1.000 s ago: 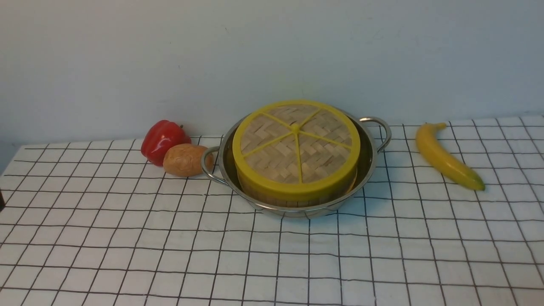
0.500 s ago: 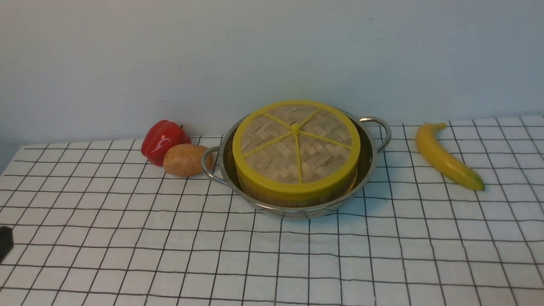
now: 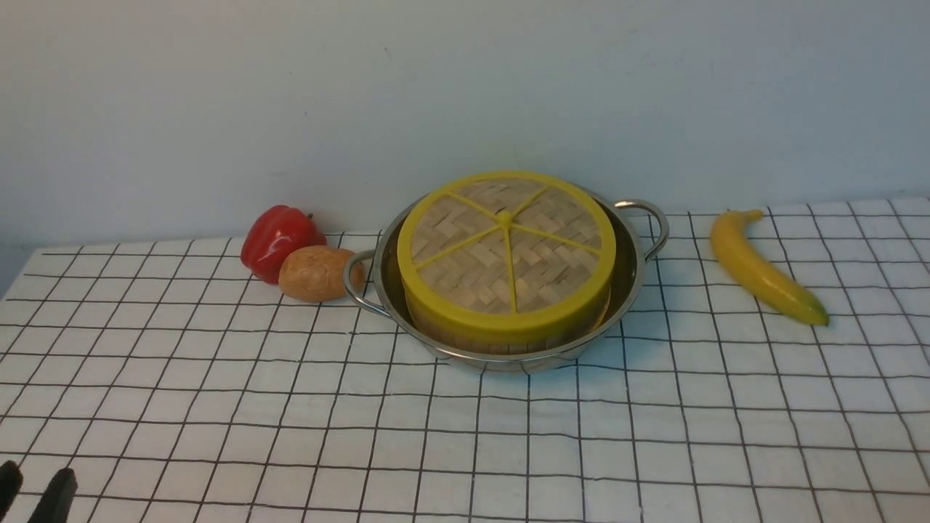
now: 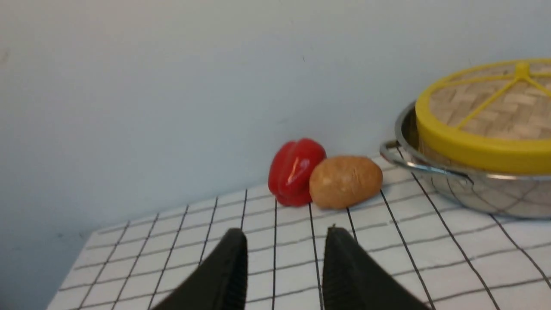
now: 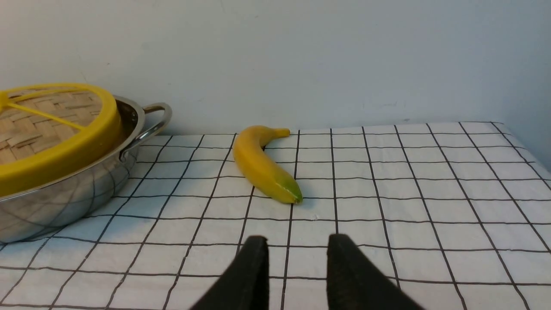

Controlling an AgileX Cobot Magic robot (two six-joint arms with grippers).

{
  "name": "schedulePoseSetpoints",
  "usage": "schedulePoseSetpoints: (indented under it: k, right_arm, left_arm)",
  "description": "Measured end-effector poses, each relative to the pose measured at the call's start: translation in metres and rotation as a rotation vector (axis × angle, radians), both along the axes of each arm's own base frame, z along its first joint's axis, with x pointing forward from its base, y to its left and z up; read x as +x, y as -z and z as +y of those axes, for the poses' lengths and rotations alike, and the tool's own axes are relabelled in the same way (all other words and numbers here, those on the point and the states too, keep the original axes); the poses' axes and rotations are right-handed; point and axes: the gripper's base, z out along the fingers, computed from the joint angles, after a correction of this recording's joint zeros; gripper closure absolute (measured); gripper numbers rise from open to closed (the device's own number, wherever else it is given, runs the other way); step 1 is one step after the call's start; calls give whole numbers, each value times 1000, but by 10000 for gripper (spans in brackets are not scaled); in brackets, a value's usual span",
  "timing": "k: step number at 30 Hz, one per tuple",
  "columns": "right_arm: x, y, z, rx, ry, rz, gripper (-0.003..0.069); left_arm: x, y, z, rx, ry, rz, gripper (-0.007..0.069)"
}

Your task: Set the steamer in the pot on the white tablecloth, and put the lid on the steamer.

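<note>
Black fingertips of the left gripper [image 3: 33, 497] poke into the front view's near-left corner, well above the white tablecloth [image 3: 465, 436]; its wrist view shows the fingers parted with a clear gap, empty. The right gripper [image 5: 297, 249] appears only in its own wrist view, fingers likewise apart, holding nothing, above the cloth short of the banana [image 5: 262, 165]. The lid [image 3: 506, 247] sits on the steamer [image 3: 501, 335], which rests inside the pot [image 3: 628, 290]. A red bell pepper [image 3: 278, 240] and potato [image 3: 316, 273] touch each other left of the pot.
</note>
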Motion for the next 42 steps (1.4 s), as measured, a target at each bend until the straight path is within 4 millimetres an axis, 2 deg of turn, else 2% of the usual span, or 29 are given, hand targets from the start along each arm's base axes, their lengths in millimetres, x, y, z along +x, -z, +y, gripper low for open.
schedulePoseSetpoints:
  k: [9,42]
  right_arm:
    - [0,0,0,0,0,1,420]
    - [0,0,0,-4,-1,1,419]
  left_arm:
    - [-2,-3,2,5,-40,-42,382]
    - [-2,-3,2,8,-41,-42,382]
